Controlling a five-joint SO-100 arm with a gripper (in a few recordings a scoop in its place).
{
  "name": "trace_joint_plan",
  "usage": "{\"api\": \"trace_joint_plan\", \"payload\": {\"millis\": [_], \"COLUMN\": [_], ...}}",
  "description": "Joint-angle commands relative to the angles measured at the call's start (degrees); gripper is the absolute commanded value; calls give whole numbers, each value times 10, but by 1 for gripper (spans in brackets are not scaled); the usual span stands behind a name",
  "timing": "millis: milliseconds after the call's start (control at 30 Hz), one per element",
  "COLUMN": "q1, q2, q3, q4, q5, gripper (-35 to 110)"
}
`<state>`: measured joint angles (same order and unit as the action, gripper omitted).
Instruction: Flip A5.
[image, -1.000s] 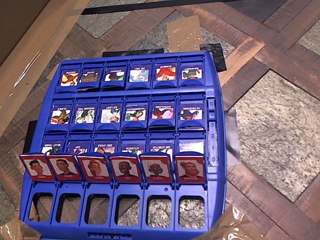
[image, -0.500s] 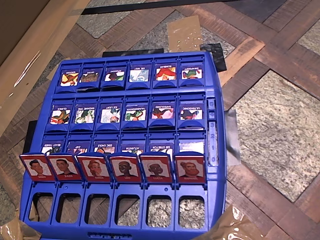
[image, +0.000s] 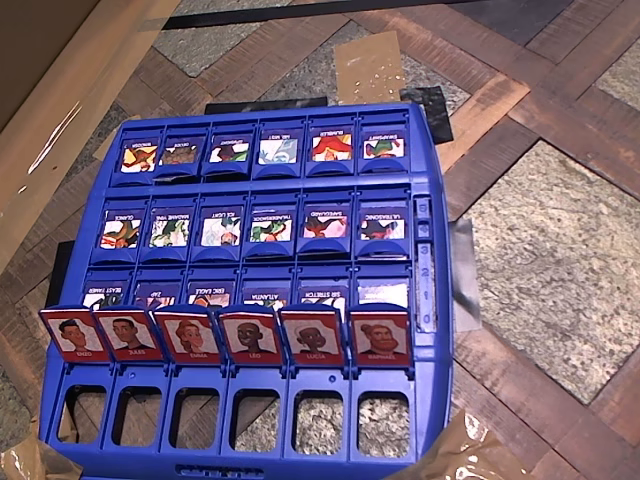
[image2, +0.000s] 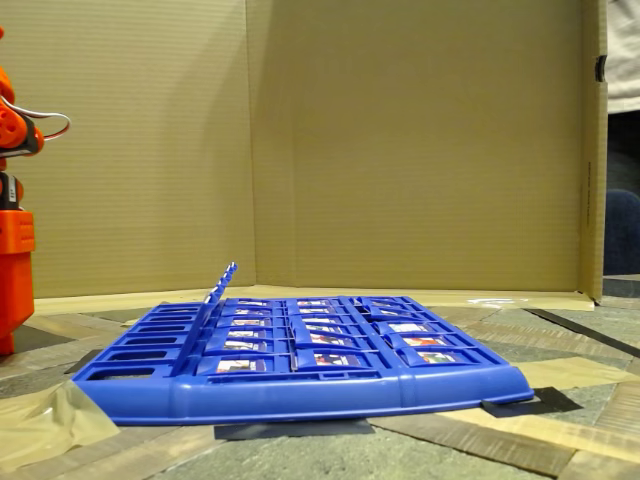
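Blue game board (image: 437, 300): near edge cut off by bottom of overhead view. Third row of blue-framed tiles (image: 260, 295) half hidden behind the standing red-framed tiles (image: 230, 335). Name strips too small to read. Orange arm (image2: 14, 240) cropped at left edge in fixed view; red row seen edge-on, faces hidden.

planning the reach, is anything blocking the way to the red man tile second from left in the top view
Nothing visible does. The tile stands upright in the red row on the blue board, neighbours close on both sides. The orange arm stands off the board's left in the fixed view.
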<state>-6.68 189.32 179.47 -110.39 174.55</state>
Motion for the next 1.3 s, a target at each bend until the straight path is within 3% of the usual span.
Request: {"api": "trace_joint_plan", "payload": {"millis": [0,700,900,1267], "q1": [5,5,4,6], "q2": [-10,-9,-9,-9], "q3": [4,-11,-32,-134], "q4": [-1,10,92,365], "q5": [34,18,27,29], "gripper": [0,0,0,0]}}
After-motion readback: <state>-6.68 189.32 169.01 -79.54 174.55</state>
